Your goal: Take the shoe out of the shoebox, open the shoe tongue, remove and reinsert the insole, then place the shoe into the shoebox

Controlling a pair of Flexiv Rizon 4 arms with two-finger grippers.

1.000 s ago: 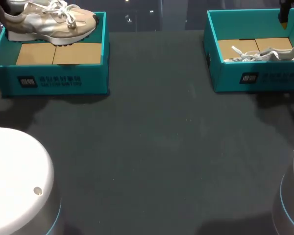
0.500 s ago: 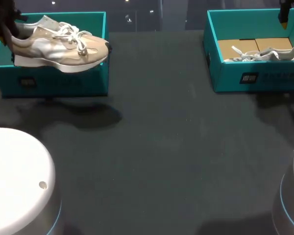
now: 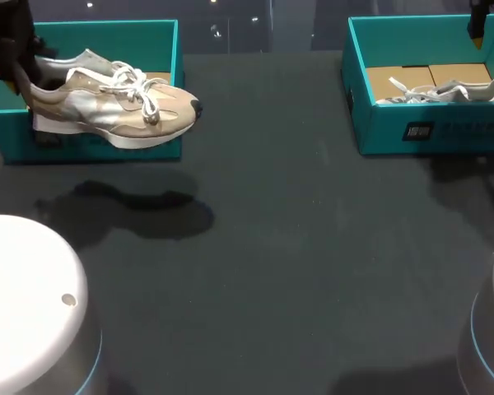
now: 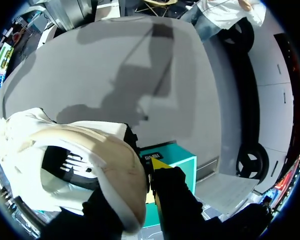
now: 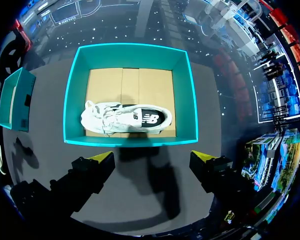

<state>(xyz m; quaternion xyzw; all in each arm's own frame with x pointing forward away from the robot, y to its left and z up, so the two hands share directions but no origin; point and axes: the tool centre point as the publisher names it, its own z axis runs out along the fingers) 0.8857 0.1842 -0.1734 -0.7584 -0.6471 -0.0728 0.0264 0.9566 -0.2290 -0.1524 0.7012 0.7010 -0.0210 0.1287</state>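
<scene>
The beige and white sneaker with white laces [image 3: 111,109] [image 4: 75,165] is hanging in the air, out of its box, with its toe pointing toward the middle of the tabletop and its sole facing down. It is being held just in front of the left teal cardboard shoebox [image 3: 107,33] [image 4: 179,161], so that it is covering most of the box's front wall in the head view. Its shadow [image 3: 140,206] is lying on the dark grey tabletop [image 3: 296,247] [image 4: 115,65] below it, apart from the sneaker. The left gripper [image 3: 20,78] [image 4: 137,182] is gripping the sneaker at the heel: in the left wrist view the fingers are closing on the heel collar from two sides, one yellow tip showing beside the heel and the other finger sitting inside the shoe's opening. Well apart, at the other far corner of the tabletop, the right teal cardboard shoebox [image 3: 428,132] [image 5: 130,48] is standing open, and a second white sneaker [image 3: 445,90] [image 5: 125,119] is standing upright on the brown cardboard bottom, near the front wall. The right gripper [image 3: 477,29] [image 5: 152,159] is hovering above this box, close to its far right corner in the head view; its fingers are standing wide apart and are holding nothing, and the box with the white sneaker is lying ahead of them.
</scene>
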